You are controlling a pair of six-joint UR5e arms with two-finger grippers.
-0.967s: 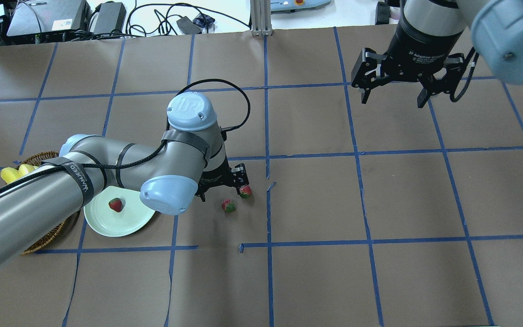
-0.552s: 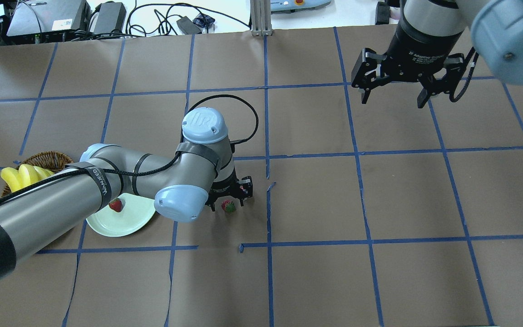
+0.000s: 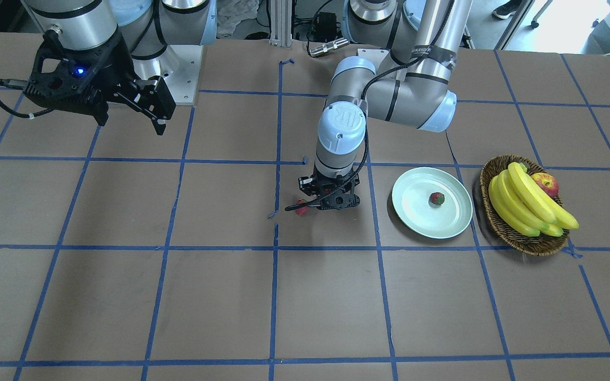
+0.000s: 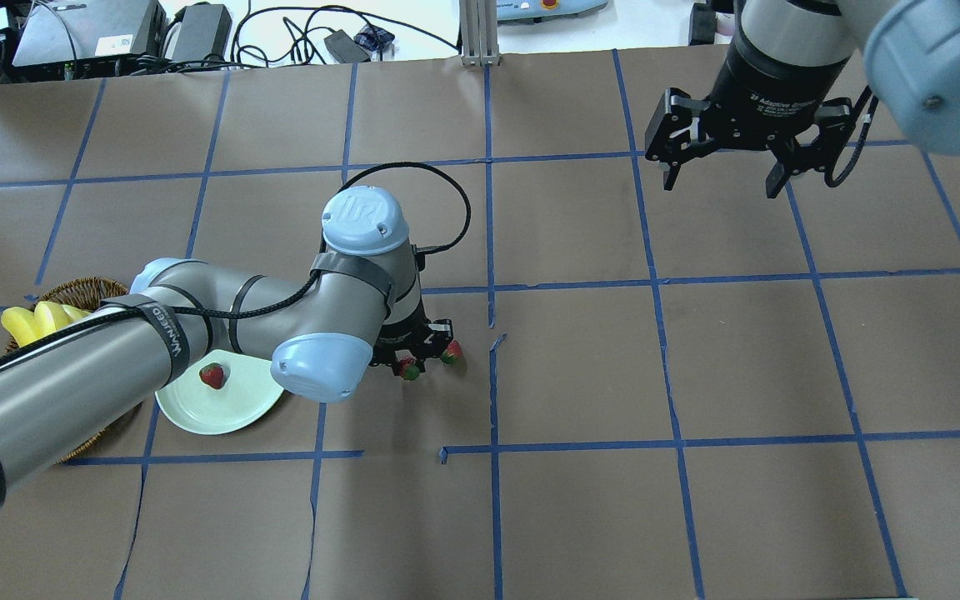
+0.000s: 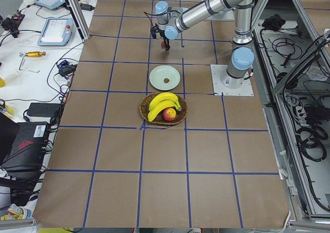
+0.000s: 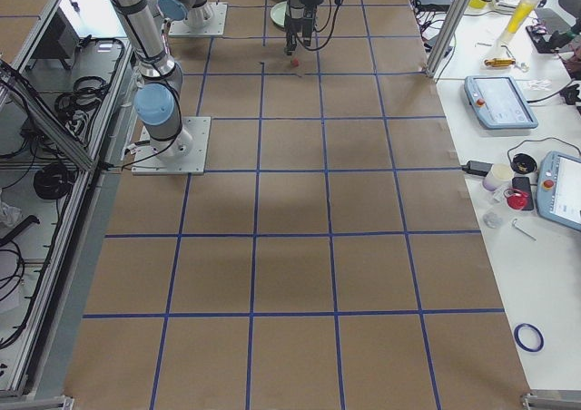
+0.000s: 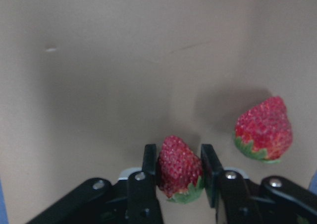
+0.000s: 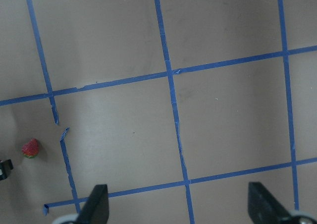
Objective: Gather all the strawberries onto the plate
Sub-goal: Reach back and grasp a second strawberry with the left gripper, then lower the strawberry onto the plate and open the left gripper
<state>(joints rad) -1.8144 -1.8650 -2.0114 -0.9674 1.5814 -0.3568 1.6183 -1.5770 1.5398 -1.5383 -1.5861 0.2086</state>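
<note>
One strawberry (image 4: 212, 376) is already in the plate (image 4: 240, 402). It sits a bit off the middle of the plate, on the side away from the left arm. So one of three is done, and two are left.

The left pincer (image 7: 179, 170) is down low at the desk (image 4: 580, 367) and is clamped on the second strawberry (image 4: 407, 370). In the left wrist view its two black fingers (image 7: 150, 160) press on both sides of the berry. The red tip points away from the camera and the green leaves are near it. I cannot tell if this berry is off the desk yet. I think the job now is to lift it and carry it over to the plate, which is close by.

The third strawberry (image 4: 451, 354) lies on the bare desk just beside the clamped one, not touching it. It needs one more trip.

The right pincer (image 4: 722, 179) hangs high over the far side of the desk, well apart from the berries. Its fingers are wide apart and hold nothing.

The strawberries are small and bright red, with bumpy skin full of tiny dots and a green leafy cap at the fat end. The plate is round, pale green, smooth and flat with a low edge. It sits right next to a brown basket (image 3: 532, 246) with yellow bananas (image 3: 522, 203) and an apple (image 3: 546, 183).
</note>
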